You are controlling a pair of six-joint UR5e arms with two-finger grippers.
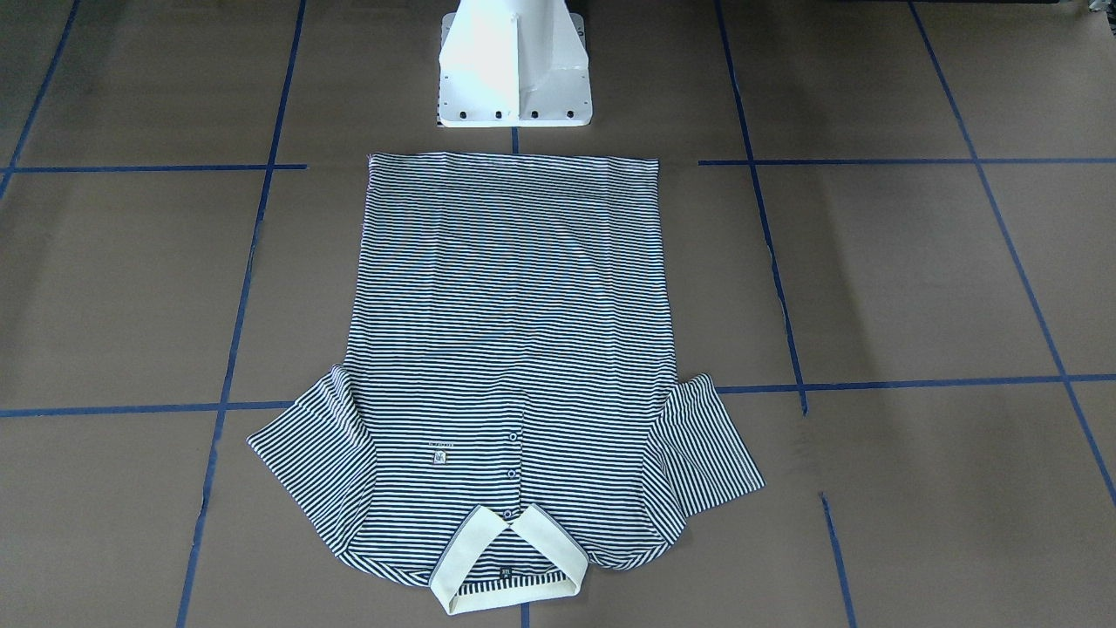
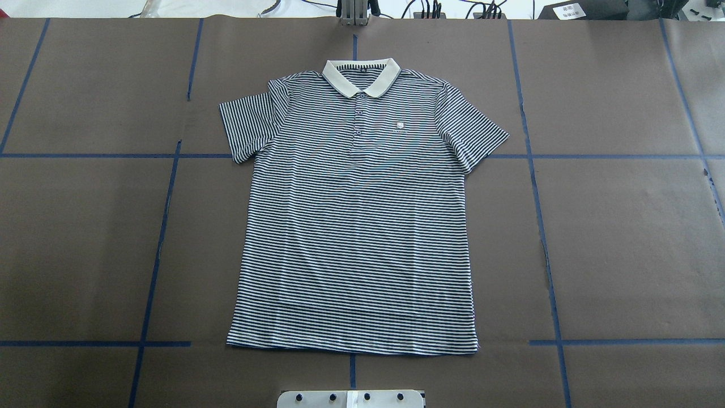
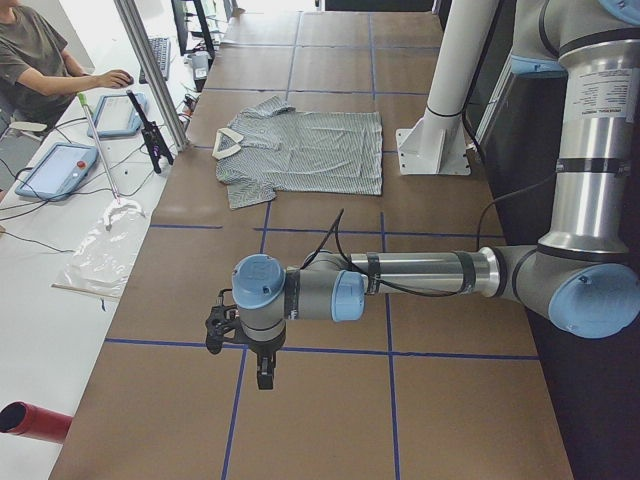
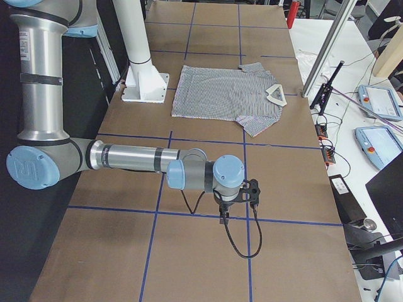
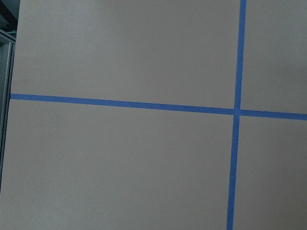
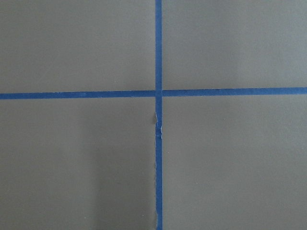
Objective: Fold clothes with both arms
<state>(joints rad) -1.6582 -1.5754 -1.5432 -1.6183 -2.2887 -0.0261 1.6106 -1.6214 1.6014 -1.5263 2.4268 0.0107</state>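
The left fingers point down over the bare brown table. They look small and dark, so I cannot tell if they are apart or together. The right fingers point down too, and I cannot tell about them either.

The left arm reaches out low over one end of the table. The right arm reaches out low over the other end. Both are well apart from the polo shirt. The wrist cameras see only brown table and blue tape lines, plus a metal rail past the table's edge in the left one.

The polo shirt lies flat in the middle of the table with its front side up. Its long way runs straight from the robot out to the far edge of the table. The bottom hem is near the white pedestal. The cream collar points away from the robot.

One short sleeve sticks out toward the robot's left, and the other sleeve toward its right. The buttons run down from the collar. A tiny label sits near them on the chest.
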